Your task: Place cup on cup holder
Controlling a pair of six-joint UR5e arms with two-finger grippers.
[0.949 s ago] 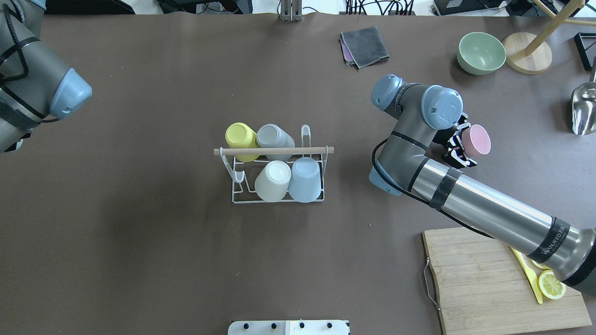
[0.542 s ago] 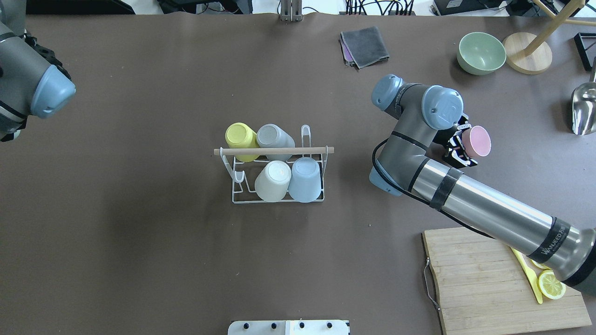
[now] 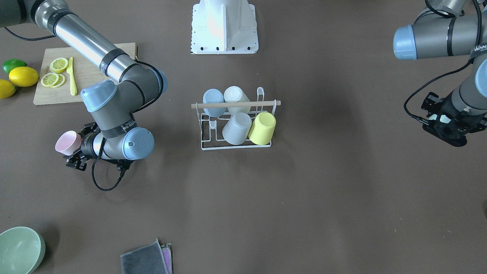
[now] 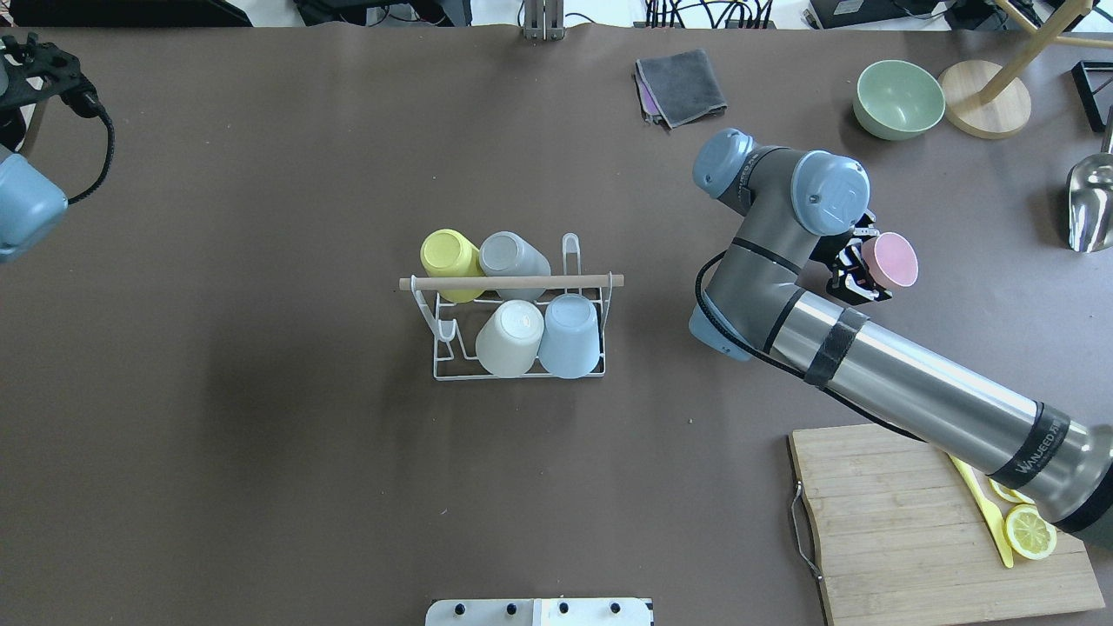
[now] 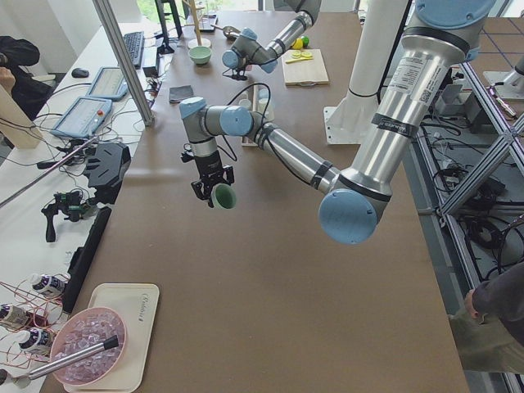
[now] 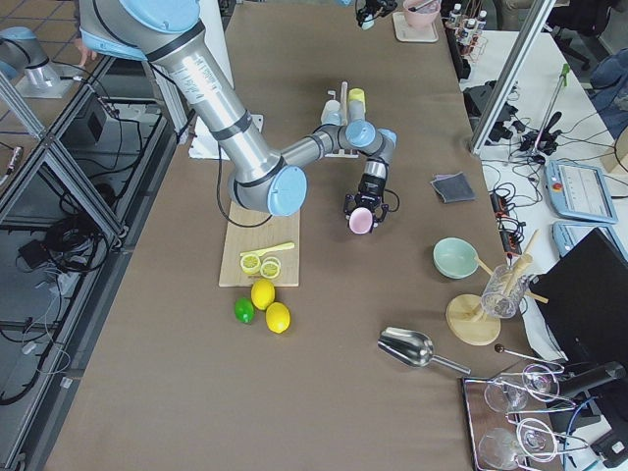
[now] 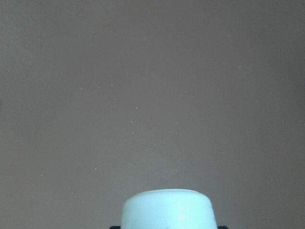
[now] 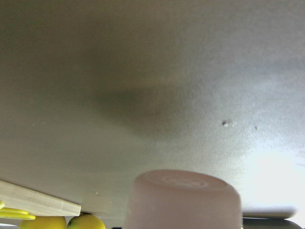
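Left arm [image 4: 24, 209] pulled back leftward, left gripper [image 5: 214, 190] clenched on pale green cup [image 5: 223, 197]. Cup holder [image 4: 522, 282] carries four inverted cups [image 4: 511, 335] (yellow, grey, cream, blue). Right gripper [image 4: 856, 271] clamps pink cup [image 4: 894, 261], well apart from holder.

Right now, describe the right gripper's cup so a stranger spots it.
Find the white wire cup holder mid-table; to the robot's right of it, the right gripper holds a pink cup. The left gripper holds a pale green cup; none racked is pink.
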